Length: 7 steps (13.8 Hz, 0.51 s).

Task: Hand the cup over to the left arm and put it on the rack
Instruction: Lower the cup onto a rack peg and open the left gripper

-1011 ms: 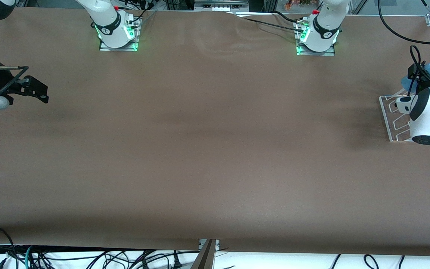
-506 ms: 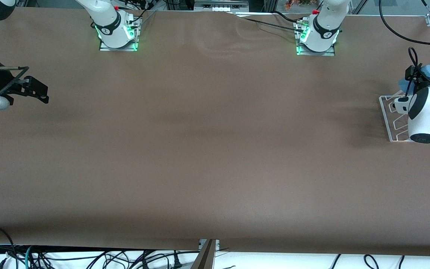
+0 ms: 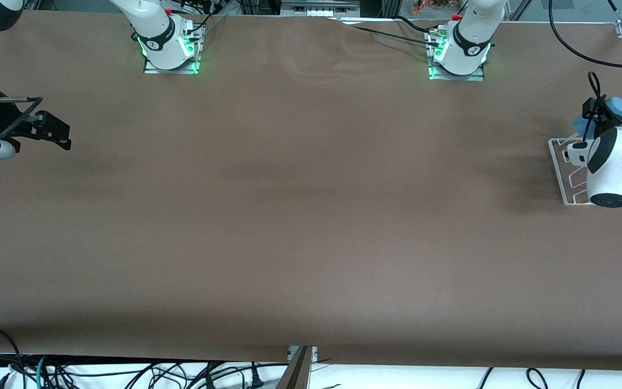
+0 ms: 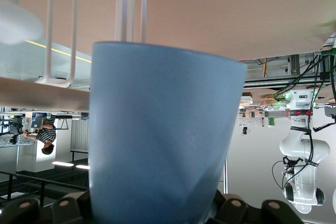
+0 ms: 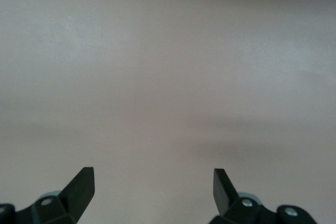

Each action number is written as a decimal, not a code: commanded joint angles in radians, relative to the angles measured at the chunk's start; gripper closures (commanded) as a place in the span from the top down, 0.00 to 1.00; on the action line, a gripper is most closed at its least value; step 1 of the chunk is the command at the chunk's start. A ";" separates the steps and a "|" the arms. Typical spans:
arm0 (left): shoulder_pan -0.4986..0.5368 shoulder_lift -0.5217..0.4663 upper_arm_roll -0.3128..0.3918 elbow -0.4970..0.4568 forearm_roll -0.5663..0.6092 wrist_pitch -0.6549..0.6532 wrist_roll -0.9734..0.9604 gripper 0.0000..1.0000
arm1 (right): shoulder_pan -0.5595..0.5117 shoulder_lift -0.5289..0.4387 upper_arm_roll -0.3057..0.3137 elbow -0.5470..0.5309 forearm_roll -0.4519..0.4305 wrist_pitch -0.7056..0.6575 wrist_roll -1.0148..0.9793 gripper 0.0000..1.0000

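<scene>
1. The left tool (image 3: 608, 116) is clamped on the cup (image 4: 157, 135), which is set down on the rack (image 3: 562, 173) at the left arm's end of the worktop (image 3: 311, 216).
2. The cup is seen as smooth, plain, light-blue plastic, tapered and without a handle; what it contains cannot be told.
3. The rack is made of thin white bent wire with upright loops; part of it is hidden by the white wrist of the left arm (image 3: 613, 167).
4. The right tool (image 5: 152, 192) is held wide apart and empty over bare worktop at the right arm's end, where that arm waits.
5. The worktop is covered by a matte brown sheet with faint wrinkles.
</scene>
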 commanded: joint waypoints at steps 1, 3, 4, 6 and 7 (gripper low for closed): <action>0.014 -0.010 -0.004 0.027 -0.036 -0.005 0.006 1.00 | -0.009 0.007 0.005 0.018 0.013 0.000 -0.016 1.00; 0.006 -0.013 -0.007 0.043 -0.041 -0.024 0.004 1.00 | -0.009 0.007 0.005 0.018 0.013 0.000 -0.013 1.00; 0.000 -0.015 -0.010 0.069 -0.041 -0.048 0.004 1.00 | -0.011 0.007 0.003 0.016 0.011 0.000 -0.013 1.00; -0.027 -0.013 -0.013 0.123 -0.044 -0.103 0.007 1.00 | -0.011 0.013 0.003 0.018 0.011 0.000 -0.015 1.00; -0.046 -0.015 -0.013 0.163 -0.050 -0.132 0.006 1.00 | -0.011 0.013 0.003 0.018 0.009 0.000 -0.013 1.00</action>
